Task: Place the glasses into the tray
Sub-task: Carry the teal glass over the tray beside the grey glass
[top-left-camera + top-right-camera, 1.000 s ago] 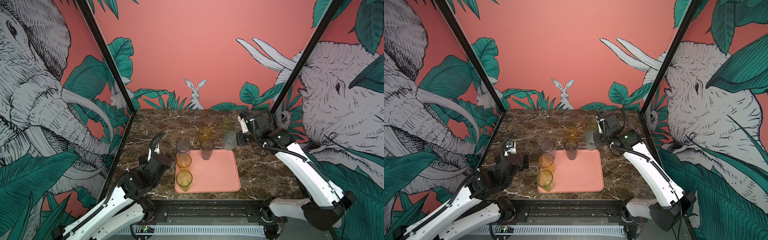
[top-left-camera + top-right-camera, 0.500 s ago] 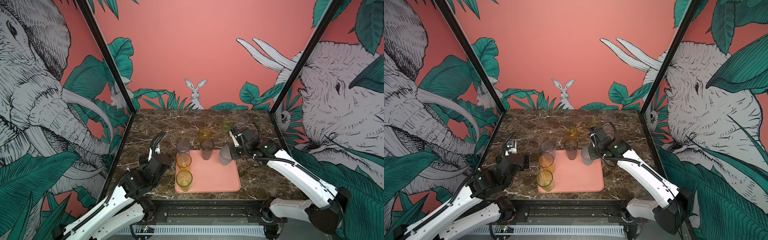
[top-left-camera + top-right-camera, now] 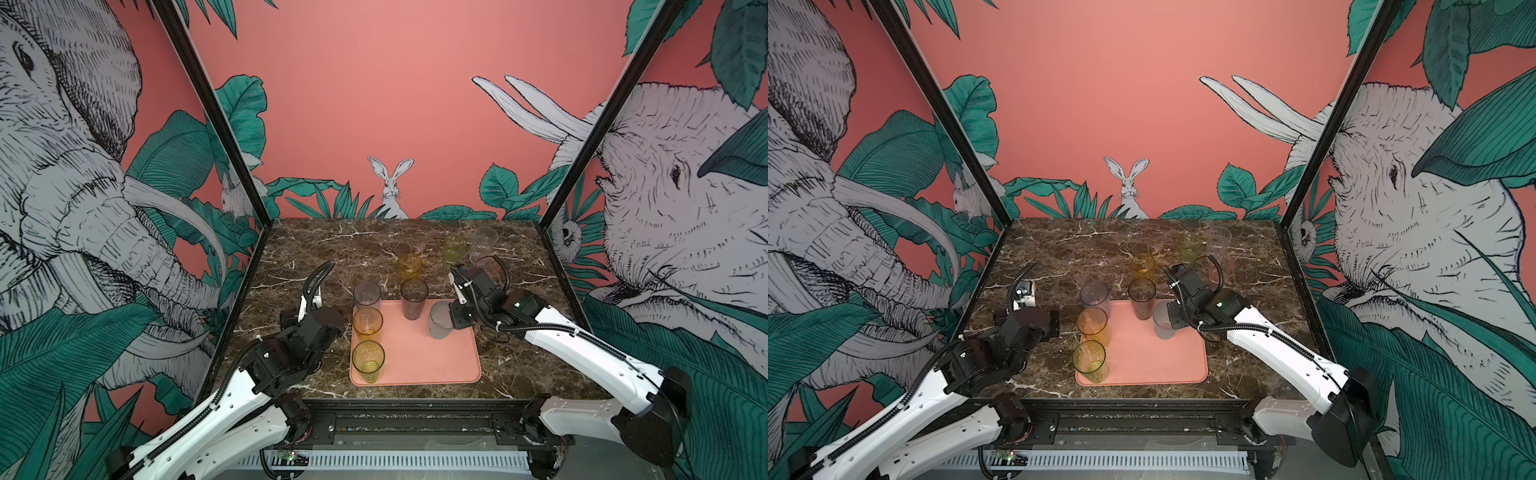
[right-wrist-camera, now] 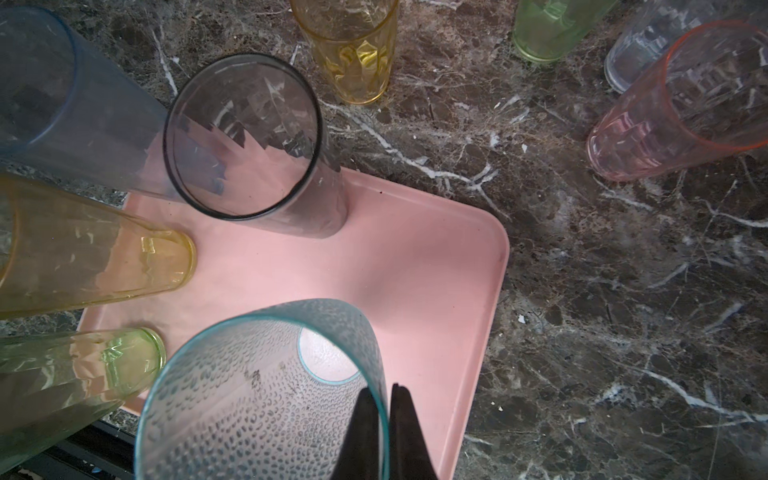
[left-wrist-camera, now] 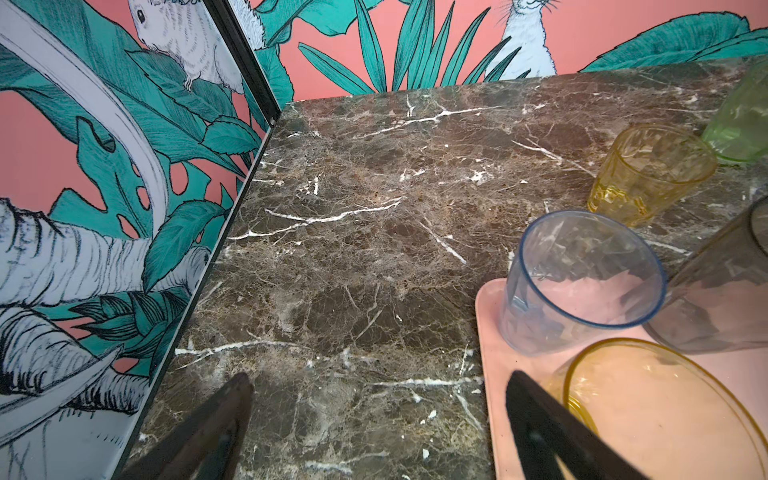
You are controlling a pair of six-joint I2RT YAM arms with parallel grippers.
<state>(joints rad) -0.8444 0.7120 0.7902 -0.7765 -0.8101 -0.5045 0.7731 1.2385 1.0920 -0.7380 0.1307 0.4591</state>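
The salmon-pink tray point(image 3: 419, 357) point(image 4: 415, 257) lies at the front middle of the marble table. My right gripper point(image 4: 384, 390) is shut on the rim of a frosted teal-grey glass point(image 3: 439, 321) point(image 4: 257, 399), one finger inside and one outside. The glass hangs slightly tilted, low over the tray's far right part. On the tray stand a grey-blue glass point(image 3: 367, 296), an amber one point(image 3: 367, 322), a yellow-green one point(image 3: 368, 360) and a smoky one point(image 3: 414, 298). My left gripper point(image 5: 380, 378) stands open and empty over the table, left of the tray.
Behind the tray on the table stand a short amber glass point(image 3: 410, 267), a green one point(image 3: 455, 248), a clear one point(image 3: 483, 243) and a pink one point(image 4: 681, 104). Printed walls close the table's left, right and back sides.
My right gripper has carried the frosted glass from above the table behind the tray forward and down over the tray's right part. The left arm has not moved.
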